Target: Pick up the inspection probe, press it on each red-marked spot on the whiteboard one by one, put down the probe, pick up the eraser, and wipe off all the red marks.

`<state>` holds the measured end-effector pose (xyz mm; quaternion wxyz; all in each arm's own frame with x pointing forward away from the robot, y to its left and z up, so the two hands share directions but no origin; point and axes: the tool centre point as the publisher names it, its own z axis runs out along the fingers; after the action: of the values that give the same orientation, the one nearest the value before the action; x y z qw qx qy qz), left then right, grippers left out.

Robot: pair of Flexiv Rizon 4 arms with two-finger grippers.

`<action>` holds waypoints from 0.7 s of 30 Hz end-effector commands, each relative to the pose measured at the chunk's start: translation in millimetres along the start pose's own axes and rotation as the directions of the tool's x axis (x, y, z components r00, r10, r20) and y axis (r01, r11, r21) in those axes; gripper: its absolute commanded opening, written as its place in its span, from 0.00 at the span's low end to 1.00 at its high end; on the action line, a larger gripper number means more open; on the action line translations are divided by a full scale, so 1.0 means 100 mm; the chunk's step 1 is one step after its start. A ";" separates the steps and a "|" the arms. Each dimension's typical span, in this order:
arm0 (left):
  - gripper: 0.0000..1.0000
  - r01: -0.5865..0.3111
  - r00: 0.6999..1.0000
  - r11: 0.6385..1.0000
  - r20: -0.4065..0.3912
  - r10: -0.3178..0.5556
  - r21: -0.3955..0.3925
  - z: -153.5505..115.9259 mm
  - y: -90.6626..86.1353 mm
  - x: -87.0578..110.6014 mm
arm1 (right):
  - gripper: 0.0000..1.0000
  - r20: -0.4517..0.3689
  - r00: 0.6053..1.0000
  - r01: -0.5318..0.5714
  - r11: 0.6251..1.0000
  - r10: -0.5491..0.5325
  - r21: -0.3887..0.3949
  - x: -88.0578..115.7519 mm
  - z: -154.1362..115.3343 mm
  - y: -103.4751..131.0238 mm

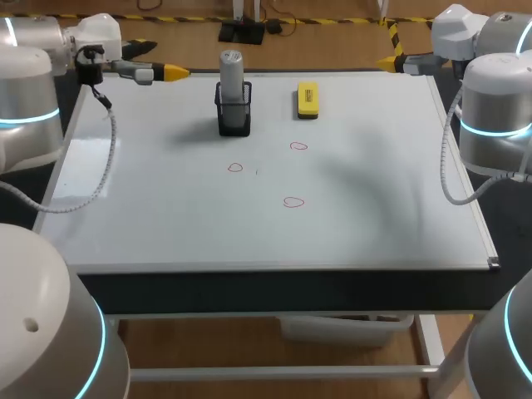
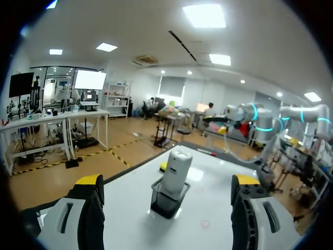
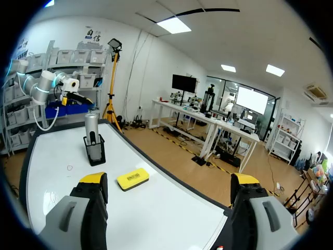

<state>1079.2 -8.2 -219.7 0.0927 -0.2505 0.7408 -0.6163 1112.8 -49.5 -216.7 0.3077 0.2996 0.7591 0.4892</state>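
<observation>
The inspection probe [image 1: 231, 75] stands upright in its black holder [image 1: 233, 118] on the whiteboard's [image 1: 166, 224] far side, straight ahead of the left gripper [image 2: 167, 182], fingers spread and empty; the right gripper [image 3: 169, 182], likewise spread, seems farther off.

Not much extra going on here tbh. A small black holder [image 1: 233, 130] stands upright toward the far side of the tabletop [image 1: 283, 291], a bit left of middle. It's boxy and open-topped. The tabletop has a dark front edge and sits on a white frame [image 1: 428, 341].
</observation>
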 end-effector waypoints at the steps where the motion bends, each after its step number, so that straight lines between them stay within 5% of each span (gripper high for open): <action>1: 1.00 0.000 0.989 1.000 -0.147 0.002 0.017 0.05 0.04 -0.07 | 1.00 -0.001 1.000 0.000 1.000 0.000 0.002 0.00 0.00 0.00; 21: 1.00 -0.023 0.915 0.999 -0.402 0.041 0.049 0.56 0.19 0.12 | 1.00 -0.001 1.000 0.000 1.000 0.000 0.002 0.00 0.00 0.00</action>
<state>1080.0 -54.1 -241.0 -0.0041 -0.1414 0.7400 -0.6575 1112.8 -49.5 -216.7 0.3077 0.2996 0.7591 0.4892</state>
